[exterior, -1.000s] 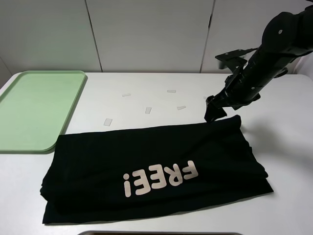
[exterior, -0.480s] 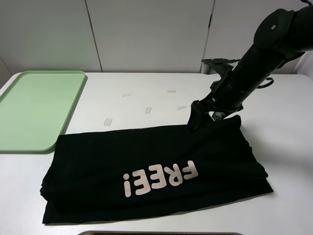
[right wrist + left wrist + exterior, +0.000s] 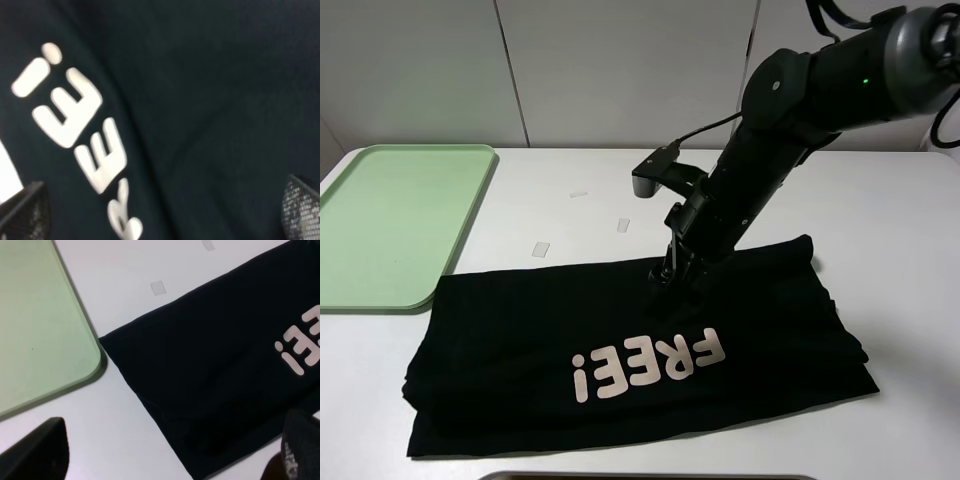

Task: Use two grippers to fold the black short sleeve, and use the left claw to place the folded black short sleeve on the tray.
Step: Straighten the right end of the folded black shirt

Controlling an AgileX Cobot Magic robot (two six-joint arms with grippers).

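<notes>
The black short sleeve point(image 3: 620, 340) lies folded into a long band across the table's front, its pale "FREE!" lettering point(image 3: 650, 365) facing up. The pale green tray point(image 3: 390, 220) sits at the far left, empty, just beyond the shirt's left end. My right gripper point(image 3: 666, 274) reaches across above the middle of the shirt's far edge. In the right wrist view it point(image 3: 162, 210) is open, well above the cloth point(image 3: 200, 100) beside the letters. My left gripper point(image 3: 170, 455) is open, held high in front of the shirt and tray. It holds nothing.
Several small pale tape strips point(image 3: 541, 248) lie on the white table point(image 3: 900, 230) behind the shirt. White wall panels stand at the back. The right arm's elbow point(image 3: 800, 90) rises over the table's back right.
My right arm has swung left along the shirt's far edge, from its right end to the middle. The shirt and tray have not moved.
</notes>
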